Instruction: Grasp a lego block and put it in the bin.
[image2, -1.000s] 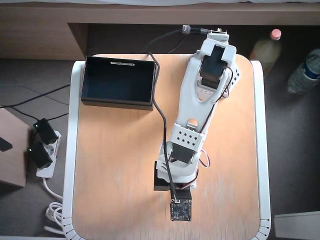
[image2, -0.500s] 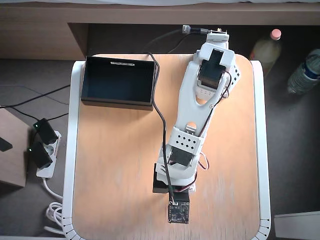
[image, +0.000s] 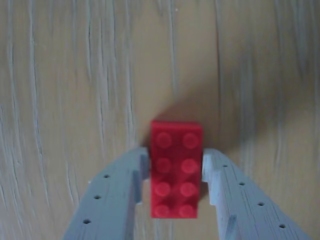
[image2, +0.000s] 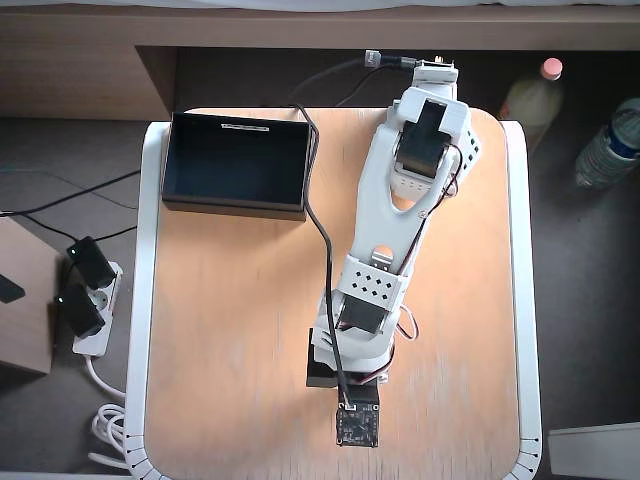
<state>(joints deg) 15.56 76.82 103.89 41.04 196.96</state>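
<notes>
Two grey fingers (image: 176, 162) flank the lego block (image: 176, 169) in the wrist view, one against each long side, closed to about the brick's width; whether they press firmly or only touch, the picture does not settle. The brick appears to sit flat on the counter (image: 75, 75), studs up, its far end reaching past the fingertips. In the overhead view the arm (image2: 385, 270) stretches toward the near edge and hides the brick entirely; the bin (image2: 236, 165) sits at the far left corner of the counter (image2: 220, 330), well apart from the wrist.

My worry is the grip. Smooth, glossy plastic walls against flat printed pads give little friction, so a light squeeze could let the brick slide out or pivot as it lifts. The pads hold only the rear part of its length, which may leave the free front end to droop or twist. A black cable (image2: 322, 240) trails along the arm and passes close by the bin's right wall; a swing that way might drag on it. The bin's walls are thin and upright, so a low carry could clip the rim or nudge the light box.

Textures: pale wood-grain counter with long streaks, matte perforated grey fingers, eight round studs in two rows, dark bin interior with a white label strip (image2: 244, 127)
</notes>
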